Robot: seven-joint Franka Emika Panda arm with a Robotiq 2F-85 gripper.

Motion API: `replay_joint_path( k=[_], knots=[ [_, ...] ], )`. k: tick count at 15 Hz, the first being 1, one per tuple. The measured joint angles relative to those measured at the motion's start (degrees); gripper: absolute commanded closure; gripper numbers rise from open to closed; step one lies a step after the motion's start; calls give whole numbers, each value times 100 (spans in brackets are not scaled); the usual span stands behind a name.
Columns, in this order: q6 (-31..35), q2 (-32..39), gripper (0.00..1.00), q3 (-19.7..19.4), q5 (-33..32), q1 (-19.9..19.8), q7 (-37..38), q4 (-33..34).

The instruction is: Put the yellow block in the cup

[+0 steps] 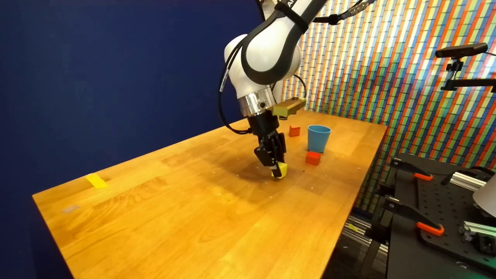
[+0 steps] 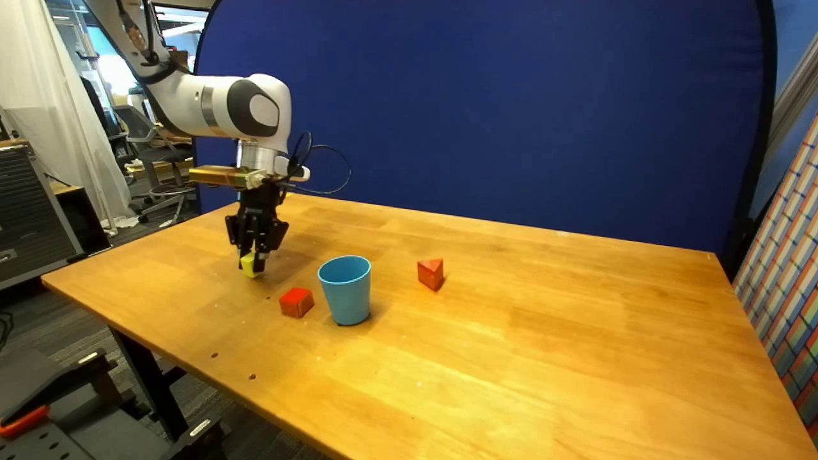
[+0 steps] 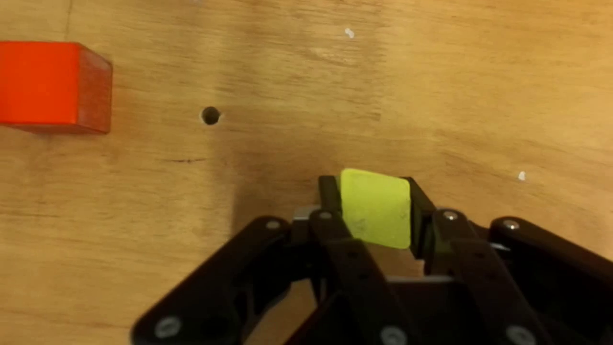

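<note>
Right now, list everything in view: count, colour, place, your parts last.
Table: 1, brown, centre
Yellow block: 1, yellow, in gripper
Cup: 1, light blue, on table
Red block: 1, red, near cup
Triangular block: 1, orange-red, on table
Tape: 1, yellow, table edge
Backdrop: 1, navy, behind table
Patterned wall: 1, multicoloured, beyond table
Bench: 1, black, beside table
Clamps: 2, black-orange, on bench
Camera: 1, black, above bench
Chair: at least 1, grey, background
Cabinet: 1, grey, background
Curtain: 1, white, background
Wrist camera: 1, gold, above gripper
Arm: 1, black-white, over table
Gripper: 1, black, holding yellow block

Table [image 2: 575,370] bears cup [image 2: 349,297], red blocks [image 2: 296,303], tape [image 1: 96,180], perhaps yellow block [image 3: 376,208]
</note>
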Motion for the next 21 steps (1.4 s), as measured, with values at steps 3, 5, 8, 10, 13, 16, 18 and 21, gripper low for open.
replay_joint_path(
  k=[3, 5, 8, 10, 13, 16, 18, 21],
  knots=[
    [34, -563, 91, -152, 256, -326, 43, -278],
    [35, -1043, 91, -333, 345, -580, 104, -537],
    [27, -1718, 91, -667, 411, -979, 172, -939],
    [23, -2080, 91, -853, 428, -1229, 179, -1138],
    [7, -2416, 91, -1062, 452, -1501, 222, -1323],
    [-17, -2466, 91, -1141, 499, -1645, 230, -1404],
    [-26, -2421, 91, -1148, 544, -1670, 277, -1433],
    [-59, -2298, 91, -1153, 638, -1679, 339, -1471]
  ],
)
